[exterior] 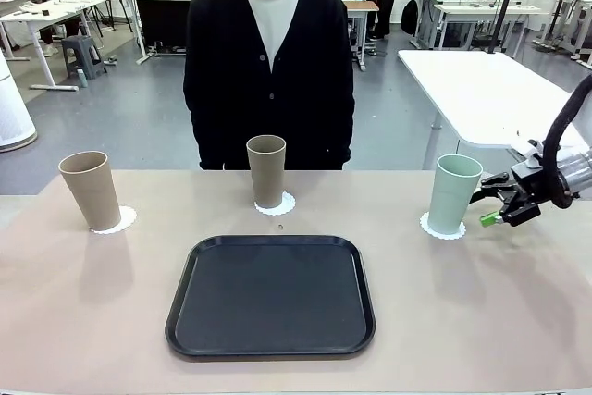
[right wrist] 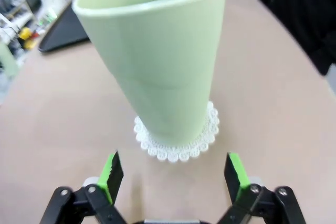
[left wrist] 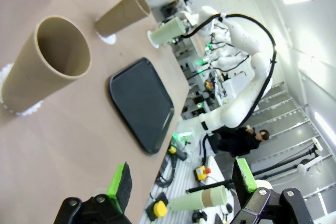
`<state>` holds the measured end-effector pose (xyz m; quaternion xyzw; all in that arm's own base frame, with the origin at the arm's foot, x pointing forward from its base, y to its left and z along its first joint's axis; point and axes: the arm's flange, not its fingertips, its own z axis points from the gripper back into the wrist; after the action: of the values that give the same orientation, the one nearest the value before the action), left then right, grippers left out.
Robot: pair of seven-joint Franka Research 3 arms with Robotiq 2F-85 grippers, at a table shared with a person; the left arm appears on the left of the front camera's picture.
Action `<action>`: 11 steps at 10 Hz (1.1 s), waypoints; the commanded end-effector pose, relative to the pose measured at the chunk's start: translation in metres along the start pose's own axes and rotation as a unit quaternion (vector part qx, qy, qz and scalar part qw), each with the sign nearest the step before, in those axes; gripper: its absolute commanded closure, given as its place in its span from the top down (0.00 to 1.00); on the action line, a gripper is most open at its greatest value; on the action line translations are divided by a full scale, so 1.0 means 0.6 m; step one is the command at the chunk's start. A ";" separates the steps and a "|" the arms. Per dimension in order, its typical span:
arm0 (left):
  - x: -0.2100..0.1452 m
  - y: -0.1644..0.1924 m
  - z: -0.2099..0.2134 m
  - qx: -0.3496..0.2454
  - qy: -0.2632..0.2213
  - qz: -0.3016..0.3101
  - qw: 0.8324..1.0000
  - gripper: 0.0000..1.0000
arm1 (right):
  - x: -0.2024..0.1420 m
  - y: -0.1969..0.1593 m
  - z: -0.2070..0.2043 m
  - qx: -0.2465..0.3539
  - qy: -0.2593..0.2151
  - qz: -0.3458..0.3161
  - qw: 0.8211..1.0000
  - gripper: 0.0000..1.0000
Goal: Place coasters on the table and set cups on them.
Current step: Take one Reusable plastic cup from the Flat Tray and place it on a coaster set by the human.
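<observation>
Three cups [exterior: 268, 169] are being carried by coasters [exterior: 276, 204] on the table [exterior: 92, 321]. The right gripper [right wrist: 175, 174] is being held open beside the green cup [right wrist: 157, 56]; the left gripper [left wrist: 181, 182] is likewise being held open.

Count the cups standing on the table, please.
3: a tan cup at the left, a tan cup at the middle, a mint cup at the right, each on a coaster.
</observation>
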<state>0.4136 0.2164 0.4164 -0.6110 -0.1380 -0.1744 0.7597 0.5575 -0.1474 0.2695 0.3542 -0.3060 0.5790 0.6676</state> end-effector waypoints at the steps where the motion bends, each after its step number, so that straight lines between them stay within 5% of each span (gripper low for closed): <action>1: -0.002 -0.003 0.001 0.001 -0.003 0.000 1.000 1.00 | 0.054 0.046 0.040 -0.019 0.042 -0.019 0.999 1.00; 6: -0.002 -0.003 0.001 0.001 -0.003 0.000 1.000 1.00 | 0.276 0.218 0.095 -0.142 0.241 -0.099 0.955 1.00; 8: -0.002 -0.003 0.001 0.001 -0.003 0.000 1.000 1.00 | 0.354 0.256 0.086 -0.160 0.274 -0.158 0.935 1.00; 11: -0.002 -0.003 0.001 0.001 -0.003 0.000 1.000 1.00 | 0.439 0.278 0.051 -0.236 0.357 -0.234 0.873 1.00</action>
<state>0.4138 0.2161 0.4165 -0.6111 -0.1378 -0.1748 0.7596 0.4296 -0.0254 0.5201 0.0323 -0.1152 0.4308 0.8945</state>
